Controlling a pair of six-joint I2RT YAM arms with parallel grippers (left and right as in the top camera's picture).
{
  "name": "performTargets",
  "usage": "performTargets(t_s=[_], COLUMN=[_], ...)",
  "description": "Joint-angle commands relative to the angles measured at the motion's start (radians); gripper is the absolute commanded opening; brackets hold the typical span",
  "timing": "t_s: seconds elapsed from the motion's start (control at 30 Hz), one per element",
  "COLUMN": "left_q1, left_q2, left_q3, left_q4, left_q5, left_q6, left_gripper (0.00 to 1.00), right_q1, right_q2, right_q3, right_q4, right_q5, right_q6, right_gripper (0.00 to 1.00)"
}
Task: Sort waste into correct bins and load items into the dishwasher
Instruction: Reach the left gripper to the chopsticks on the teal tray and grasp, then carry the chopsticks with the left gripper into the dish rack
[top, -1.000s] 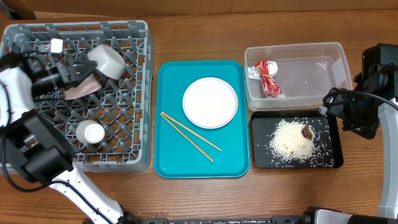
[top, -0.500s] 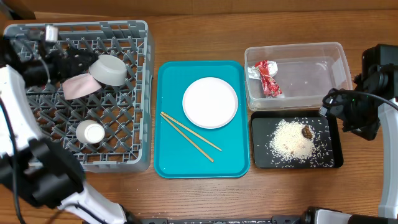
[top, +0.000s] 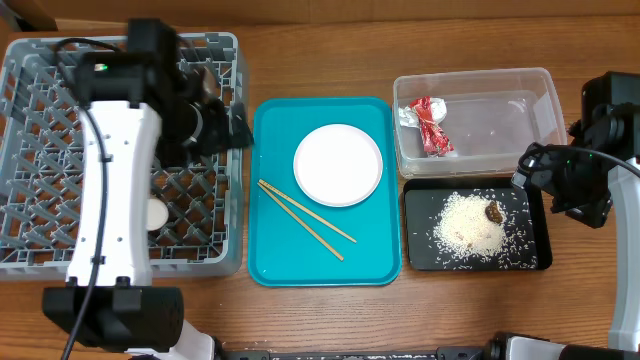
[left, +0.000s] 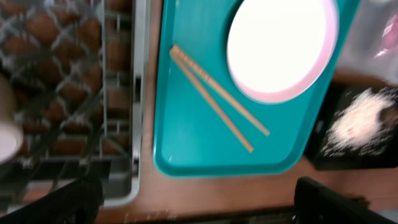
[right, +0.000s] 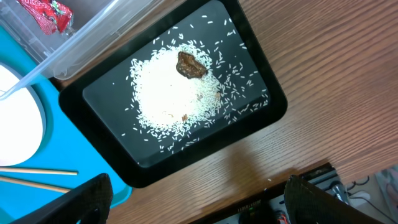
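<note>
The grey dish rack (top: 40, 90) stands at the left with the small white cup (top: 152, 213) in it. My left gripper (top: 235, 128) is open and empty over the rack's right edge; my arm hides the bowl and pink dish. The white plate (top: 338, 165) and chopsticks (top: 305, 218) lie on the teal tray (top: 325, 262); they also show in the left wrist view, plate (left: 280, 46) and chopsticks (left: 217, 96). The red-and-silver wrapper (top: 428, 125) lies in the clear tub (top: 500, 82). Rice (top: 468, 225) and a brown scrap (top: 494, 212) lie in the black tray (top: 412, 255). My right gripper (top: 535, 170) is open and empty beside it.
The right wrist view shows the black tray (right: 112, 155) with rice (right: 171, 93) and scrap (right: 191, 64), the tub's corner (right: 81, 46) and bare wood toward the table's front edge. The left wrist view shows the rack's edge (left: 134, 124) next to the teal tray (left: 186, 149).
My left arm has swung from the rack's middle across to its right edge by the teal tray. The bowl and pink dish are now hidden under it. The right arm has not moved.
</note>
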Motion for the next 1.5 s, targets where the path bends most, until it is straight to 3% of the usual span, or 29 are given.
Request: performTargets(t_s=[0.0,0.17,0.27,0.37,0.57,0.73,1.0,1.2,1.47], left_q1=[-0.09,-0.265,-0.387,-0.478,-0.564,-0.558,-0.558,-0.54,-0.513], left_q2=[-0.014,-0.122,-0.226,-0.302,-0.29,-0.185,0.018,0.153,0.181], left_q3=[-0.003,-0.127,-0.263,-0.406,-0.652,-0.777,-0.784,-0.784,-0.785], left_q4=[-0.084,-0.052,0.045,0.18,0.453,0.586,0.711,0.739,0.73], left_q5=[-0.146,-0.195,-0.28,-0.302,-0.299,-0.295,-0.287,-0.24,-0.217], left_q6=[-0.13,-0.3,-0.483,-0.591,-0.623,-0.655,-0.655,-0.654,-0.642], left_gripper=[1.0,1.0,1.0,1.0,1.0,1.0,0.93,0.73,0.36], right_q1=[-0.003,-0.003,-0.003,-0.003,-0.003,-0.003,-0.003,-0.003,-0.003], right_q2=[-0.014,-0.014,-0.014,-0.014,-0.014,-0.014,-0.014,-0.014,-0.014], right_q3=[0.025,0.025,0.025,0.025,0.025,0.025,0.025,0.025,0.025], right_q4=[0.002,0.002,0.006,0.01,0.01,0.009,0.009,0.009,0.008], right_q5=[0.007,0.007,0.007,0.006,0.006,0.006,-0.008,-0.008,-0.008], right_q6=[-0.003,-0.003,-0.003,-0.003,-0.003,-0.003,-0.004,-0.004,-0.004], right_gripper=[0.9,0.9,0.9,0.9,0.91,0.91,0.91,0.91,0.91])
